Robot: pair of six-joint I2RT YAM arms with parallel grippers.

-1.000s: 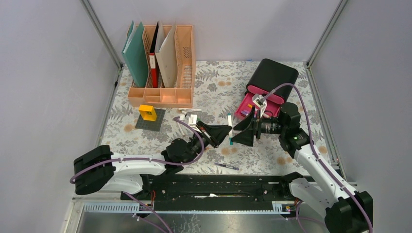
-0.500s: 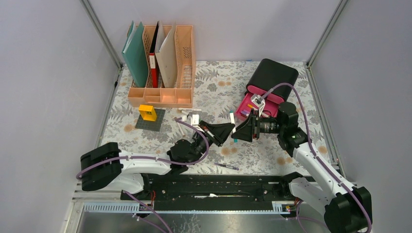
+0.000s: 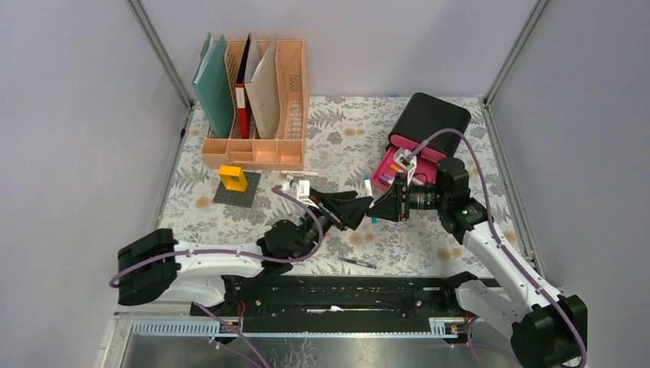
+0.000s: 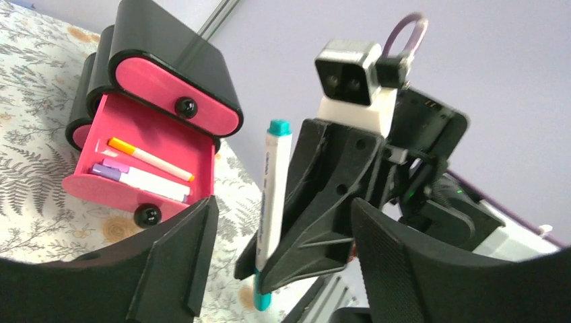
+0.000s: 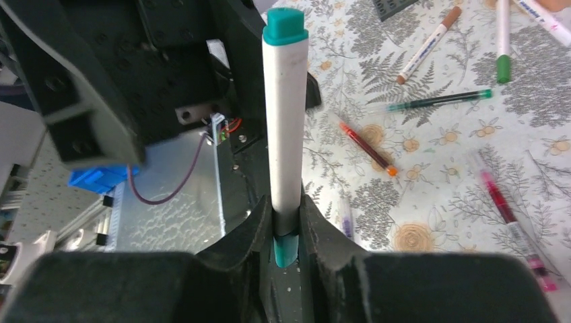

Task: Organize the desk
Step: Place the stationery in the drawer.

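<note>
Pinches a white, teal-capped marker (image 4: 273, 182) near its lower end in the right gripper (image 5: 286, 222); presents the left gripper (image 4: 283, 204) spread wide, fingers clear of the marker on either side. Hovers over the fern-printed desk (image 3: 337, 146), stretched beneath both arms, near the open pink drawer (image 4: 155, 145).

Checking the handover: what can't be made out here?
Left wrist view: print on the marker, too blurred.
Right wrist view: marker's lower end, hidden between the right pincer fingers.
Left wrist view: back of the drawer, covered by the upper drawer.
Top view: print on the pen, too small.
</note>
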